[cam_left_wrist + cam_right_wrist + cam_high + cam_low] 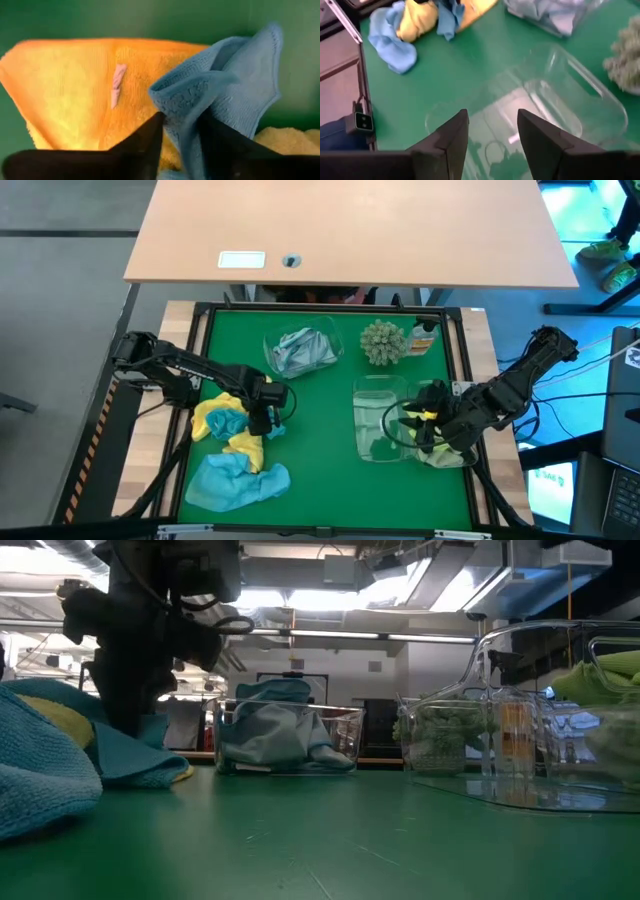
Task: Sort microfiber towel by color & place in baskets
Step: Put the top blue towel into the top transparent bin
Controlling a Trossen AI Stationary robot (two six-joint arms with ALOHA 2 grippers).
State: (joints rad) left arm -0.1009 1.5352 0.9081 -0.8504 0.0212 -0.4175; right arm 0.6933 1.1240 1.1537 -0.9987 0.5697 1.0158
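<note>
Left fingers (145,145) pinched a blue towel (225,95) fold between them; right gripper (490,135) hung open above a basket (570,100).

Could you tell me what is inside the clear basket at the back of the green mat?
The back basket holds crumpled pale grey-blue towels. What lies beneath them is covered.

Three clear baskets (380,420), about five towels (235,485), one spiky ball (381,342), one bottle (424,337).
</note>
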